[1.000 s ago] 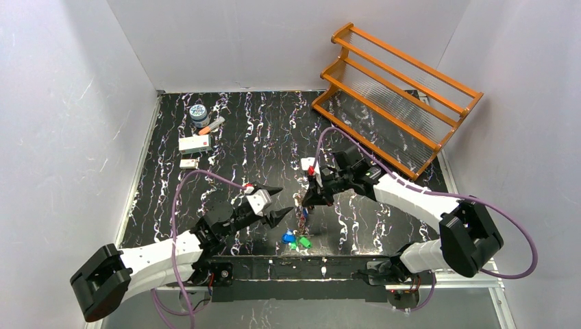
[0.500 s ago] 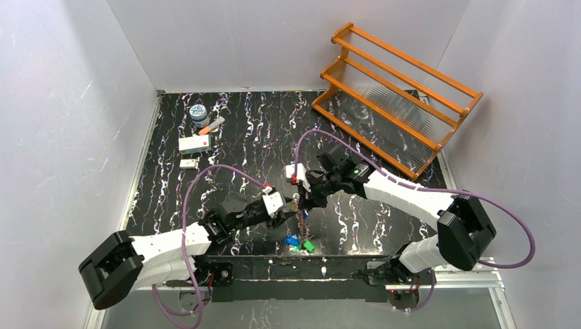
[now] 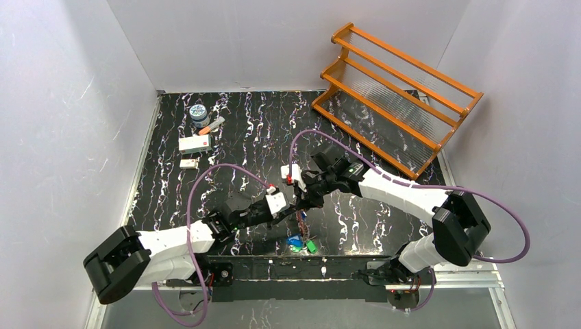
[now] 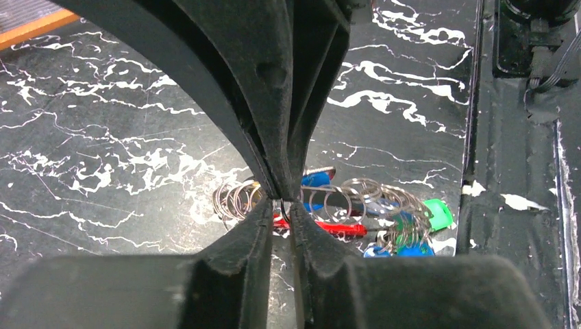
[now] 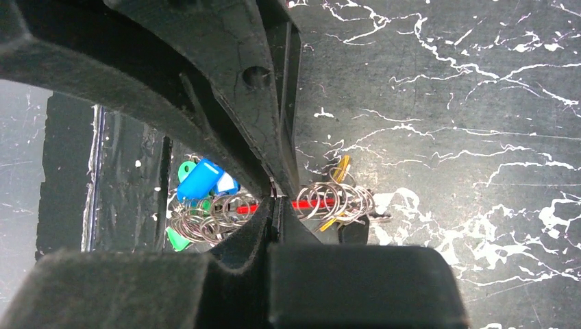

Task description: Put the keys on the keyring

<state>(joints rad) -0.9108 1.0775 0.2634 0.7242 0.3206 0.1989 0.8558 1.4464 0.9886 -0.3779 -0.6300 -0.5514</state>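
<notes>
Three white walls enclose the black white-veined table beneath the keyring.

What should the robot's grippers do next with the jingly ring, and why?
Probably pinch the left gripper tighter on the keyring before anything moves, since both it and the shut right gripper meet on the wire, its tags bunched below.

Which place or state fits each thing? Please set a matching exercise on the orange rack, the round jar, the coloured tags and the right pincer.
1. orange rack
2. round jar
3. coloured tags
4. right pincer

A. near edge of the table, about centre
B. shut on the keyring
C. far left of the table
D. far right of the table

Pairs: 1-D, 2-C, 3-A, 4-B
</notes>
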